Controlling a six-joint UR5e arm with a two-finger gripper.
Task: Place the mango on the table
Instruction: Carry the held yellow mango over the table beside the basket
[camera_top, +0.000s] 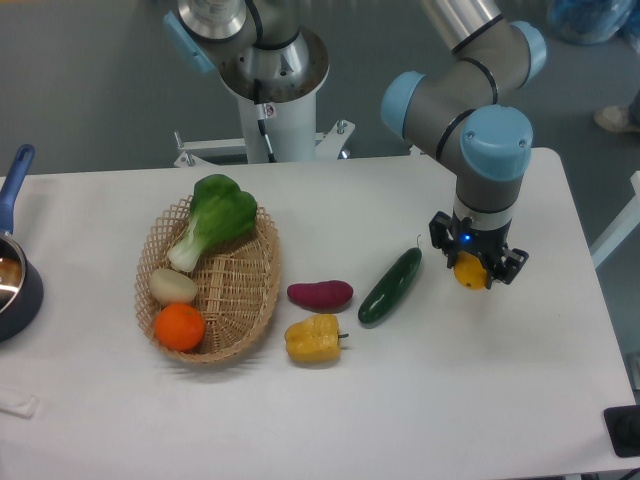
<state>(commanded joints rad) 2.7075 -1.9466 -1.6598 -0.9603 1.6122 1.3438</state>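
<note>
The gripper (474, 266) is clamped around the mango (470, 272) toward the table's (480, 400) right edge, just right of the cucumber (391, 285). The fruit is mostly hidden; its long axis cannot be told.

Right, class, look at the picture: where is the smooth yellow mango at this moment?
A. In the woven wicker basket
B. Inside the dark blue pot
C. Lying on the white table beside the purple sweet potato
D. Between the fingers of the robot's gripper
D: the smooth yellow mango sits between the black fingers of the gripper, right of the dark green cucumber, not in the woven wicker basket.
</note>
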